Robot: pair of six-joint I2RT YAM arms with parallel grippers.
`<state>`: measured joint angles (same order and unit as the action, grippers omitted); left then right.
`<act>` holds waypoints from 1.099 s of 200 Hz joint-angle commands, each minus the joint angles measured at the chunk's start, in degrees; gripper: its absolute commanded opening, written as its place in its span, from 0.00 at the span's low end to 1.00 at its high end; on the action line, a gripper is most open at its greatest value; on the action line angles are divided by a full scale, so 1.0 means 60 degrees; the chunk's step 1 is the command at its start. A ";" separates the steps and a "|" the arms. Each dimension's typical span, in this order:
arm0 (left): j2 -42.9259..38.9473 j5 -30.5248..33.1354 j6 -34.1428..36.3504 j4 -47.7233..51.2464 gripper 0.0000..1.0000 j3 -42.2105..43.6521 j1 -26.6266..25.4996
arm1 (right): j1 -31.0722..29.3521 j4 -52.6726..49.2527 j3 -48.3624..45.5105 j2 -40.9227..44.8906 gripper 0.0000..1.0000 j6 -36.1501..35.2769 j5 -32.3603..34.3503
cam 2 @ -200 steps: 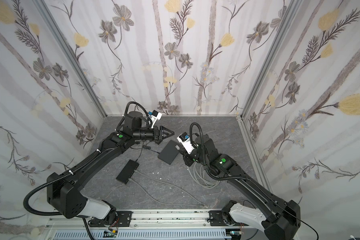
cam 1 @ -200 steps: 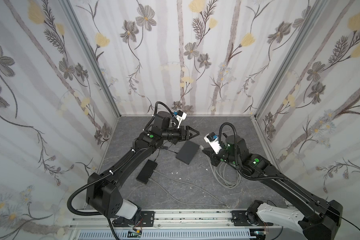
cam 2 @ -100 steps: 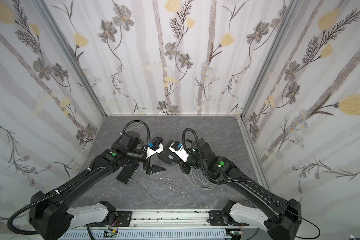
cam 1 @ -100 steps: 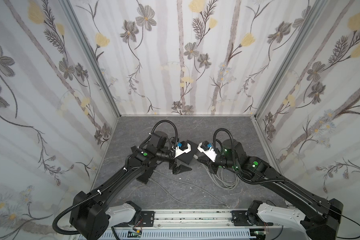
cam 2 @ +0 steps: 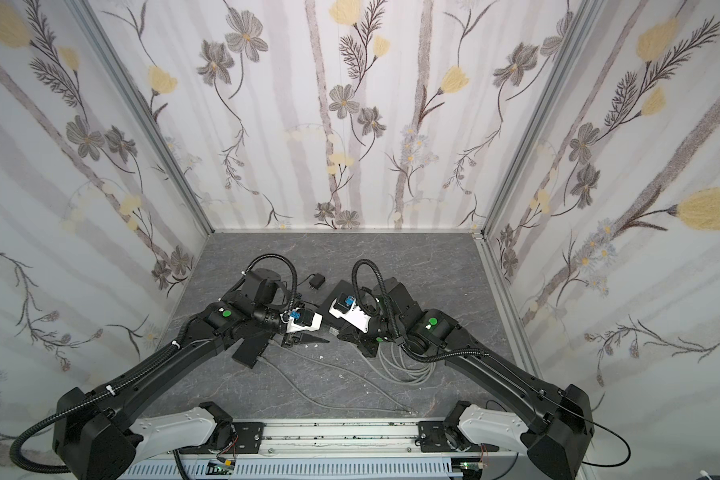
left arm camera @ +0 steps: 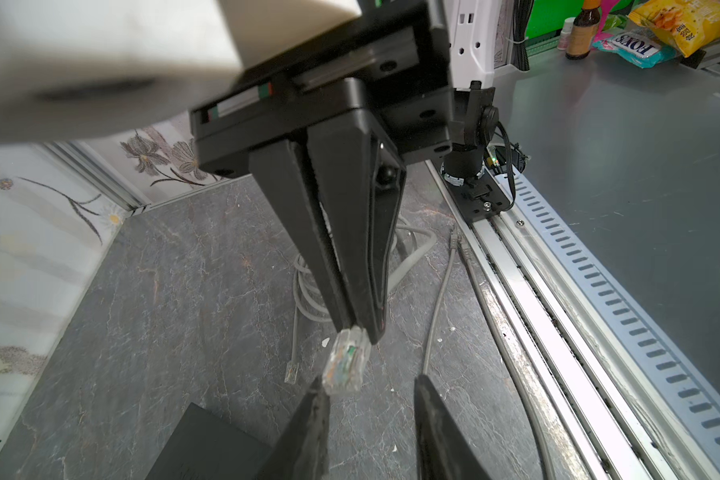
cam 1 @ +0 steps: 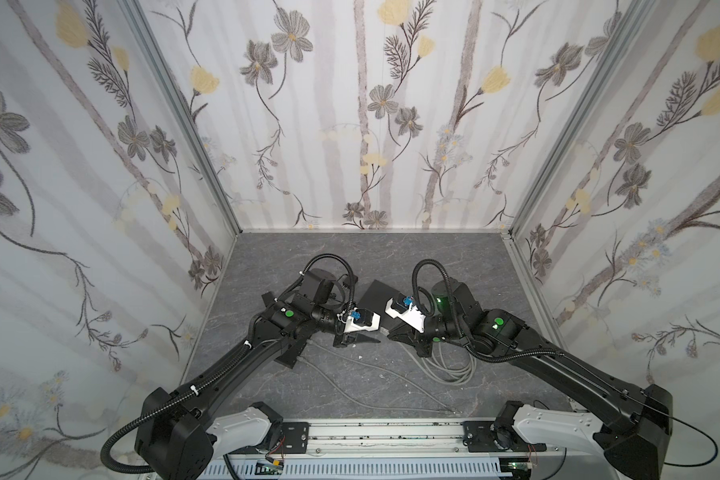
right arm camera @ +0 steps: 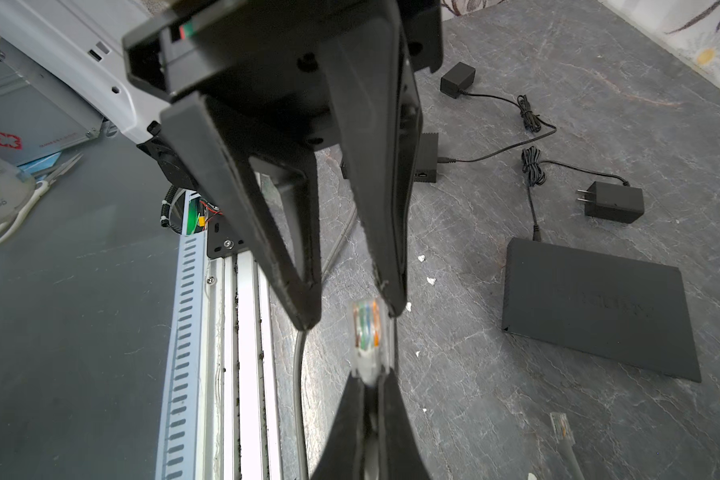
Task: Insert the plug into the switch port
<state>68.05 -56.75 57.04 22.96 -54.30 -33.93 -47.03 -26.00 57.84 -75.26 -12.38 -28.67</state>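
Now we are mid-handover, as we read it. At the far left a small box [cam 2: 248, 351] lies on the surface [cam 1: 350, 257]. Next comes the left hand [left arm camera: 368, 384], spread, with one finger [left arm camera: 312, 415] touching or just beside the tip of the plug [left arm camera: 346, 361] but not gripping it. The clear plug hangs in the air between the two hands, well short of any port. Behind it lies a flat box [right arm camera: 599, 307]; we cannot tell which box is the switch. The right hand [right arm camera: 370, 374] is pressed together on the plug's rear end, pinching it. Next, we judge, the left hand must close squarely on the plug body before the right lets go. It must then turn the plug toward a port.
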 commanded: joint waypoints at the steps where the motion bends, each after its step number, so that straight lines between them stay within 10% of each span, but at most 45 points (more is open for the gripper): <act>1: 0.0025 -0.0210 0.0306 0.0099 0.37 -0.0088 0.0000 | -0.0012 -0.0019 0.0172 -0.0156 0.00 -0.0278 -0.0515; 49: 0.0012 -0.0252 0.0301 0.0108 0.36 -0.0134 -0.0006 | -0.0315 -0.0015 0.0230 -0.0332 0.00 -0.0280 -0.0484; 137: 0.0013 -0.0297 0.0325 0.0259 0.00 -0.0193 -0.0001 | -0.0322 -0.0047 0.0232 -0.0292 0.00 -0.0227 -0.0020; 156: 0.0013 -0.0290 0.0330 0.0274 0.00 -0.0216 0.0008 | -0.0313 0.0123 0.0117 -0.0088 0.35 -0.0192 0.0542; 220: -0.0106 -0.0203 0.0336 0.0222 0.00 -0.0176 -0.0005 | -0.0273 0.3671 -0.2359 0.2310 0.42 -0.0002 0.0809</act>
<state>67.79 -57.19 58.08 24.80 -55.05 -34.04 -48.73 -16.78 48.42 -64.14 -13.52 -23.75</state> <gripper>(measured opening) 0.111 0.428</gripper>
